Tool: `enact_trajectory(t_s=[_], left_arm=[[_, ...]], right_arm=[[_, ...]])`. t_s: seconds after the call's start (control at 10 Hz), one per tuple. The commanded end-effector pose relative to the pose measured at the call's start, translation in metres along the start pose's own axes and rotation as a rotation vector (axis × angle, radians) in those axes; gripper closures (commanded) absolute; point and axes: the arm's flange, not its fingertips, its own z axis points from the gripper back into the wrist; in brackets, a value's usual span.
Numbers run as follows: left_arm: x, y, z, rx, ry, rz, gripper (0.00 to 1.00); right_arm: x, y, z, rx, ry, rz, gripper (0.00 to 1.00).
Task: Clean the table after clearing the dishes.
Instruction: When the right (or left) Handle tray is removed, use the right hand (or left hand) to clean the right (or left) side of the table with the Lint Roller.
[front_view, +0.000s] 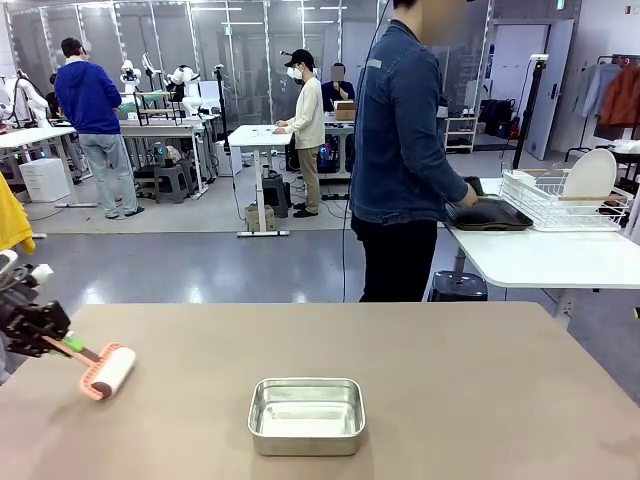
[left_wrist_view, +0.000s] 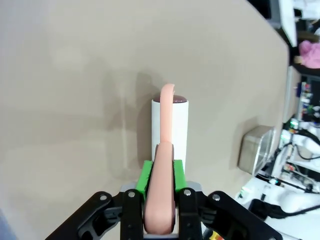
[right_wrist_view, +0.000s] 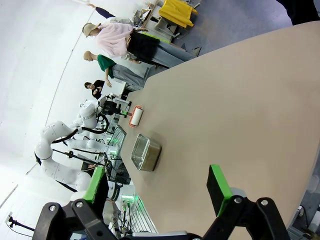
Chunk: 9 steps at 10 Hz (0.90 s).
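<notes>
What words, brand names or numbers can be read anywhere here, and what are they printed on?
None can be read.
The lint roller, steel pan and table carry no print.
A green sign high on the far wall is too small to read.

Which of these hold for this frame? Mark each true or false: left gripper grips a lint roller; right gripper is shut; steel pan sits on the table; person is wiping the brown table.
1. The left gripper is shut on the lint roller. True.
2. The right gripper is shut. False: its jaws stand open, holding nothing.
3. The steel pan sits on the table. True.
4. The person is wiping the brown table. False: they are turned to the white side table, hands at a dark tray.
</notes>
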Motion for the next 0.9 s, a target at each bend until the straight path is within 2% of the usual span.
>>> enact_trajectory(t_s=[0.0, 0.3, 0.5, 0.8], left_arm=[[0.004, 0.036, 0.012, 0.117, -0.029, -0.009, 0.78], [-0.012, 0.051, 0.064, 0.116, -0.041, -0.011, 0.78], [-0.034, 0.033, 0.113, 0.004, -0.106, -0.026, 0.78], [-0.063, 0.014, 0.169, -0.084, -0.214, -0.07, 0.78]], right_arm=[[-0.004, 0.004, -0.002, -0.01, 0.002, 0.0, 0.0], [-0.004, 0.004, -0.002, -0.01, 0.002, 0.0, 0.0], [-0.004, 0.004, -0.002, -0.01, 0.002, 0.0, 0.0], [-0.004, 0.004, -0.002, -0.01, 0.002, 0.0, 0.0]])
